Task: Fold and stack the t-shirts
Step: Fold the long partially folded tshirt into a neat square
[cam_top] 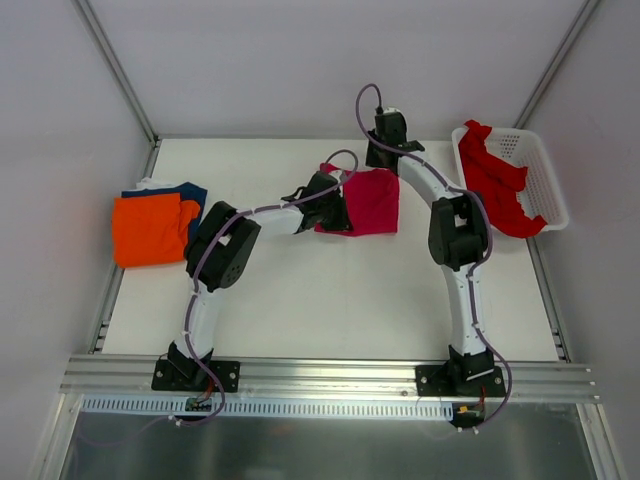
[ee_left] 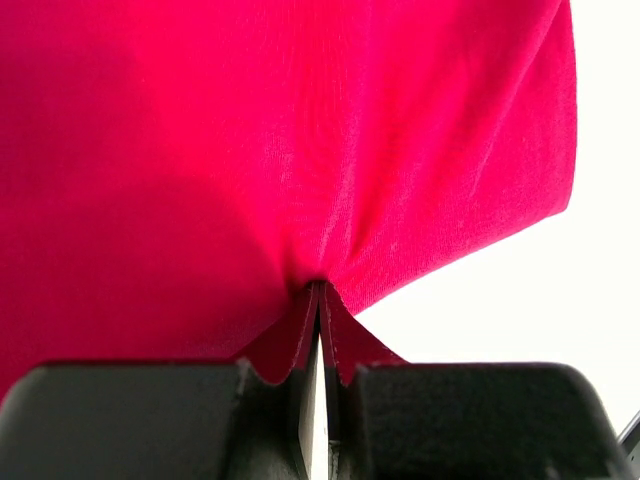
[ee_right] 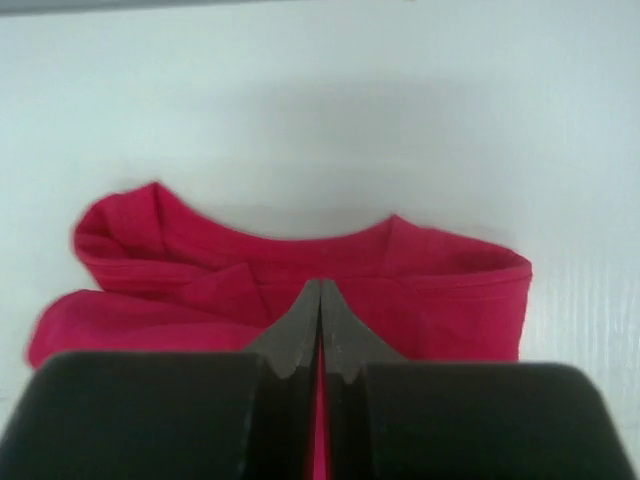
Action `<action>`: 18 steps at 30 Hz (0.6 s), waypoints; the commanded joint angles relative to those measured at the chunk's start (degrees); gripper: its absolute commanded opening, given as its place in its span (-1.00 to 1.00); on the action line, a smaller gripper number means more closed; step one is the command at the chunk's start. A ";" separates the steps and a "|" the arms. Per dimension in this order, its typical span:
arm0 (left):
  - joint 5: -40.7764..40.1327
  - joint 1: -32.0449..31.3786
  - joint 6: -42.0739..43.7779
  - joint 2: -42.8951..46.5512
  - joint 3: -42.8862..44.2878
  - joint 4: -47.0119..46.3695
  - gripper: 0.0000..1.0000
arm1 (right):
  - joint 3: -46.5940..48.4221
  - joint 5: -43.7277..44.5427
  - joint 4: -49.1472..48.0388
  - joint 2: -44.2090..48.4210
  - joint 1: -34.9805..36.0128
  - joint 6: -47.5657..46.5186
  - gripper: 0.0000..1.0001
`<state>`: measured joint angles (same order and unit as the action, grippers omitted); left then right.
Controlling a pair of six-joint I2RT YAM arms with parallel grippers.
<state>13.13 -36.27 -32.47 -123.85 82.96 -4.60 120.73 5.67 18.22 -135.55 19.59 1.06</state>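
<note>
1. At the left edge of the counter point(cam_top: 330, 310), found an orange t-shirt point(cam_top: 148, 228) folded into a rectangle and lying on a navy t-shirt point(cam_top: 195, 192), with only the navy's far and right margins showing. Saw no gripper near either.
2. Toward the far edge, about midway along it, found the magenta t-shirt point(cam_top: 372, 205) lying flat and partly folded. Saw the left gripper point(cam_top: 333, 210) at its left side, fingers pressed together on a puckered pinch of the cloth point(ee_left: 250, 130).
3. Just right of that, at the shirt's far right corner, saw the right gripper point(cam_top: 380, 150) with fingers likewise closed. Noticed a sliver of magenta between them in the wrist view, but judged it to be empty, above the cloth.
4. At the far right corner, found a white basket point(cam_top: 552, 180) with a red t-shirt point(cam_top: 497, 185) heaped in it and draped over its near rim, not yet folded.
5. Feared a skewed or creased fold from uneven lifting by the two arms. Feared a slip from so thin a pinch. Feared also a grip on the top layer only, with the fold opening on the lift.
6. Counted five t-shirts: one orange, one navy, one white, one magenta, one red. Counted one basket and two grippers, only the left one clamped on a shirt.
</note>
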 commanded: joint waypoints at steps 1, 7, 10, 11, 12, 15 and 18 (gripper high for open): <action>0.59 0.24 0.12 2.03 -3.24 2.58 -1.00 | -8.02 2.59 -4.74 3.16 -0.26 -2.20 -0.99; -3.19 0.32 4.43 8.61 1.14 2.40 -1.00 | -24.38 -0.39 -17.60 20.48 -0.17 -2.99 -0.99; -5.65 0.41 7.93 9.68 6.59 2.93 -0.58 | -28.68 -2.68 -17.78 27.51 0.35 -3.34 -0.93; -6.00 0.50 8.38 9.60 8.34 4.15 -0.42 | -30.10 -2.77 -17.78 30.92 0.53 -3.52 -0.89; -6.18 0.85 8.73 9.33 12.01 4.25 -0.41 | -31.33 -2.95 -19.69 32.43 0.62 -3.96 -0.80; -5.74 1.38 9.44 8.28 17.04 7.32 -0.41 | -36.26 -3.47 -21.38 37.53 0.88 -4.31 -0.58; -5.48 1.99 10.49 7.31 18.99 7.94 -0.42 | -37.32 -6.27 -19.72 38.86 1.06 -4.23 -0.55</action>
<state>8.49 -35.38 -24.91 -119.26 98.83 0.91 85.30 2.94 0.21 -98.10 20.27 -2.20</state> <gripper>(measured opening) 0.294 0.220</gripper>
